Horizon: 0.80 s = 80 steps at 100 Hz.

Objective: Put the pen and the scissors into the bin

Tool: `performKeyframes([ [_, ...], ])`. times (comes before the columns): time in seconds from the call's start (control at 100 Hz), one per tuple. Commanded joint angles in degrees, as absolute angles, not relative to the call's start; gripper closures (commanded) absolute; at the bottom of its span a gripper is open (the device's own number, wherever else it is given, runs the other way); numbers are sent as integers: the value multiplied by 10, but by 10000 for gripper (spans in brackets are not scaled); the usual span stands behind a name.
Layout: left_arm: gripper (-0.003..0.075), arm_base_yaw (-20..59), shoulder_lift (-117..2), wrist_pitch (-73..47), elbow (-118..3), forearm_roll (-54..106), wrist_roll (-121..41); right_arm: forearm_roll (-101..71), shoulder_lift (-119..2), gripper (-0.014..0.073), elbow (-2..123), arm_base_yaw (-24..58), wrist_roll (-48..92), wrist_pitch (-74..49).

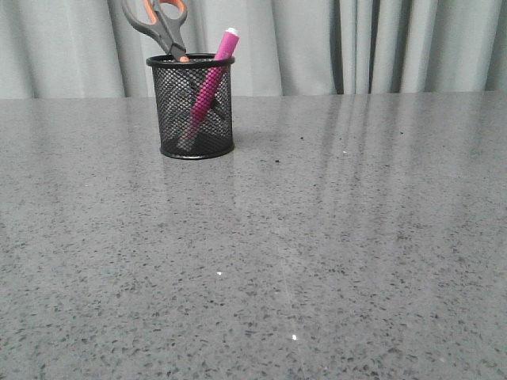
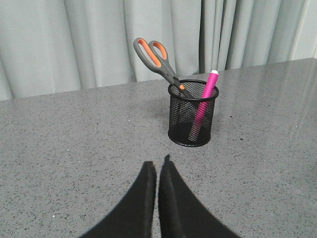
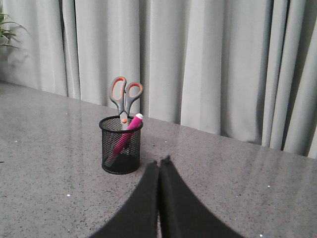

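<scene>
The black mesh bin (image 1: 193, 107) stands upright on the grey table towards the back, left of centre. The magenta pen (image 1: 214, 75) leans inside it with its white tip up above the rim. The scissors (image 1: 158, 22) stand in it blades down, their grey and orange handles sticking out. The left wrist view shows the bin (image 2: 193, 113), pen (image 2: 205, 103) and scissors (image 2: 157, 58) ahead of my left gripper (image 2: 157, 162), which is shut and empty. The right wrist view shows the bin (image 3: 121, 145), pen (image 3: 124, 139) and scissors (image 3: 125, 96) ahead of my right gripper (image 3: 159, 162), also shut and empty. Neither gripper shows in the front view.
A grey speckled stone table (image 1: 317, 237) stretches from the bin to the front edge. Grey curtains (image 1: 356, 43) hang behind the table. A green plant (image 3: 6, 29) shows at the edge of the right wrist view.
</scene>
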State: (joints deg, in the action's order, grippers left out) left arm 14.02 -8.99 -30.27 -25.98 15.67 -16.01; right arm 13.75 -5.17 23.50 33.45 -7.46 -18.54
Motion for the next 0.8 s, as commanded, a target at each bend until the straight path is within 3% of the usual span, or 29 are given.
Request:
performKeyframes([
  [0.0,739,139,-97,-259,-274,168,-154,152,-42,662,245,334,-70,-165],
  [0.79,739,139,-97,-251,-268,128,-161,152,-43,662,245,334,-70,-170],
])
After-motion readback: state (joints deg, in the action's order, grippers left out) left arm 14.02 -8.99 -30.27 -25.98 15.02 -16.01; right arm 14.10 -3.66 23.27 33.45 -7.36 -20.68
